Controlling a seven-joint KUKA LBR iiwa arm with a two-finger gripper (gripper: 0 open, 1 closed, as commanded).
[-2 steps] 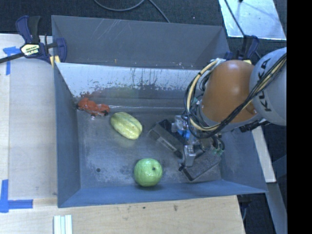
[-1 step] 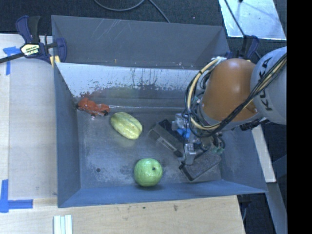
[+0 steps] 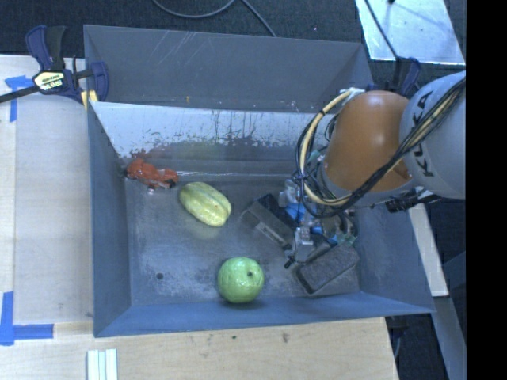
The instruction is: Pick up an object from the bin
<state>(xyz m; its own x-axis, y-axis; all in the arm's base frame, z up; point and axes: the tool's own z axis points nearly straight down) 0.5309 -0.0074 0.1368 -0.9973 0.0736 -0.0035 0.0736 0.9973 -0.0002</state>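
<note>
orange wrist cover (image 3: pixel 369 142), looped yellow-black cables (image 3: pixel 313 137)

One camera looks steeply down into the bin (image 3: pixel 222 70), set a little to its near side and facing the far wall, with all four walls in sight.

Hand (image 3: pixel 303 249) largely behind cables (image 3: pixel 310 153) and orange cover (image 3: pixel 368 145); dark block (image 3: pixel 331 269) partly beneath.

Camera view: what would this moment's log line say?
arm: low at right side of bin | nearest: dark grey block, dark flat thing | also: green apple, yellow-green squash, orange toy | grip: cannot tell
</note>
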